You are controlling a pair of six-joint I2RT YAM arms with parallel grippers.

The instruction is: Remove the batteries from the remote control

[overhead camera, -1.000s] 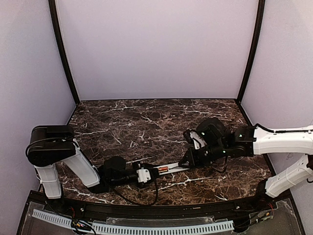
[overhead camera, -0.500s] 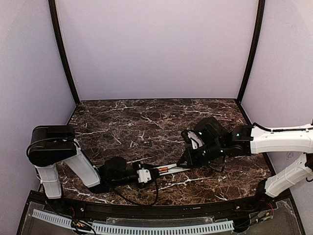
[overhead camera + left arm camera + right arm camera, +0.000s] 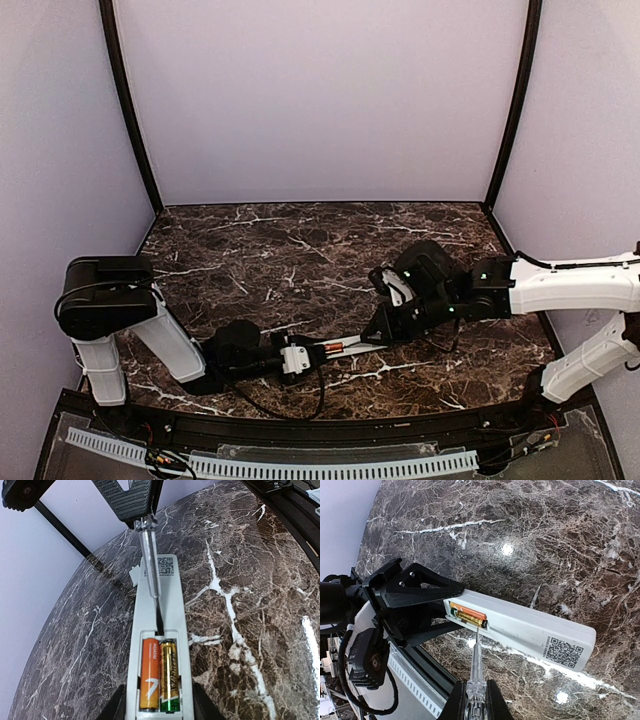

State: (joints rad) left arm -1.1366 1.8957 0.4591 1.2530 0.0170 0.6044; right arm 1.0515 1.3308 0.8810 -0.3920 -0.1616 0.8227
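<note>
My left gripper (image 3: 300, 357) is shut on the near end of the remote control (image 3: 160, 600), which is held back-up with its battery recess open. Two batteries lie side by side in the recess, one orange (image 3: 150, 672) and one gold (image 3: 169, 675). My right gripper (image 3: 385, 325) is shut on a thin grey stick with a clear handle (image 3: 476, 665). The stick's tip touches the recess edge at the gold battery's end (image 3: 482, 622). In the right wrist view the remote (image 3: 530, 627) sits between the left gripper's black fingers (image 3: 415, 587).
A small white piece (image 3: 133, 575) shows beside the remote's left edge, partly hidden. The dark marble table (image 3: 300, 250) lies between purple walls. A black rail (image 3: 300, 425) runs along the near edge.
My right gripper has moved slightly left with the stick, bringing its tip to the battery recess. The left gripper and remote have barely moved.
</note>
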